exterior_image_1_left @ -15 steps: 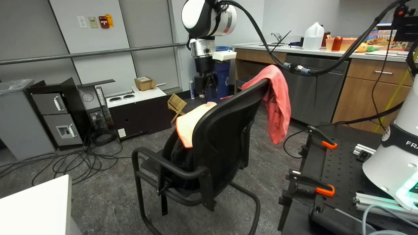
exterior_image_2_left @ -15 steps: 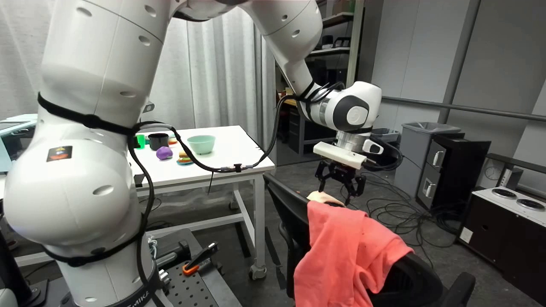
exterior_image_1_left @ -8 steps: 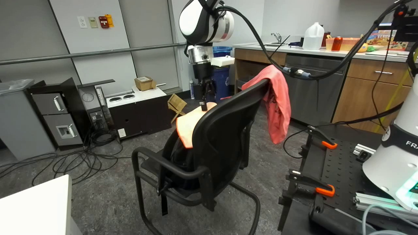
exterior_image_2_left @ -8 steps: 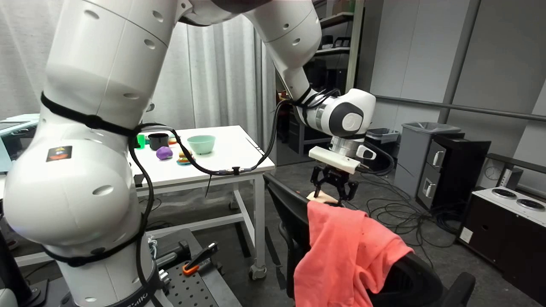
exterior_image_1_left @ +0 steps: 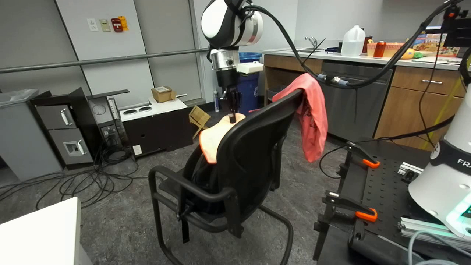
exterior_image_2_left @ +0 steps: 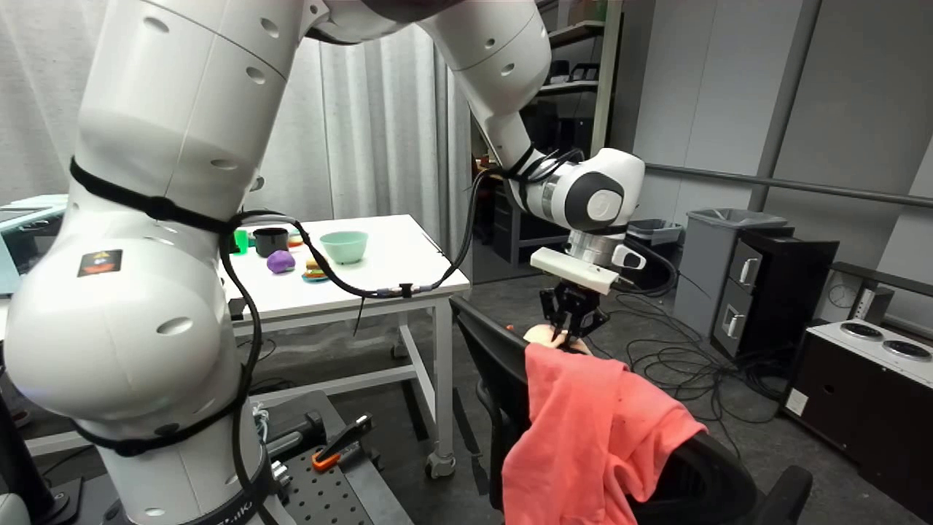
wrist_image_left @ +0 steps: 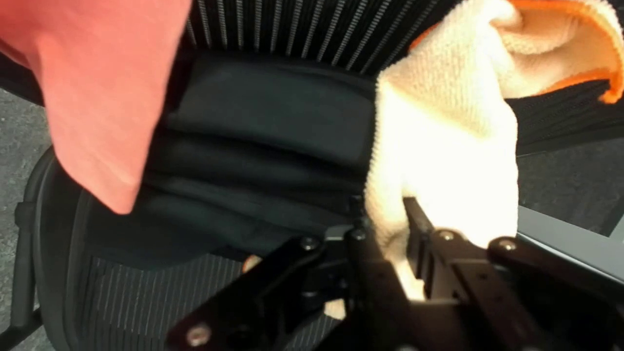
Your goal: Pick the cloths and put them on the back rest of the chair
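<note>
The salmon cloth (exterior_image_1_left: 312,114) hangs draped over the top corner of the chair's black back rest (exterior_image_1_left: 254,158); part of it (wrist_image_left: 107,92) shows at the left of the wrist view. In front of the back rest, on a black bag on the seat, lies the peach-cream cloth (exterior_image_1_left: 217,136) with an orange edge. My gripper (exterior_image_2_left: 561,341) points down at this cloth's upper part. In the wrist view a fold of the peach-cream cloth (wrist_image_left: 453,141) is between the fingers, and the gripper (wrist_image_left: 385,209) is closing on it. The back rest hides the cloth's lower side in an exterior view.
The black bag (wrist_image_left: 278,107) fills much of the seat, with its strap hanging down. An armrest (exterior_image_1_left: 191,186) juts out from the chair's side. A white table (exterior_image_2_left: 393,255) holds a bowl and toys. Clamps (exterior_image_1_left: 353,208) sit on the robot's bench edge.
My gripper has come down onto the peach-cream cloth, and its fingers are closing on a fold of it. The cloth's lower edge has shifted up slightly. The salmon cloth and chair have not moved.
</note>
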